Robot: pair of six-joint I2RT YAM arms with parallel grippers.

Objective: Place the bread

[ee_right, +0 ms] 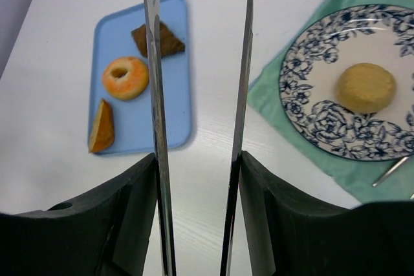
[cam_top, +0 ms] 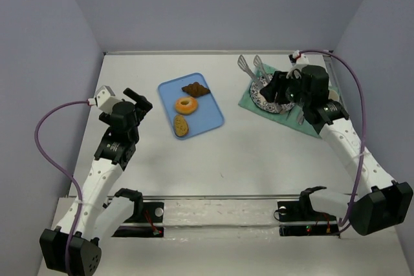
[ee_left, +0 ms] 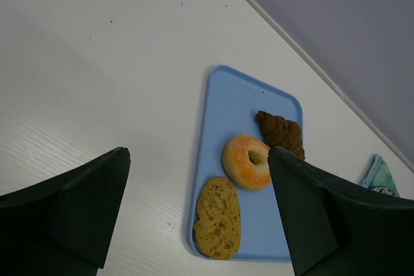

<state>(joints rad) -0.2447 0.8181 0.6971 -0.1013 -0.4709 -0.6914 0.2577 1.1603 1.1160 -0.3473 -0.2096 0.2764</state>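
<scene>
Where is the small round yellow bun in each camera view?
Top external: not visible; the right arm hides most of the plate.
Left wrist: not in it.
Right wrist: right side, the bun on the patterned plate.
Shared landmark: the blue tray with the doughnut.

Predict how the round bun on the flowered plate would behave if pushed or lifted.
The bun looks low and flat-bottomed, so it would probably slide on the glossy plate, not roll. Its matte, crumbly surface suggests something light that may dent if squeezed.
</scene>
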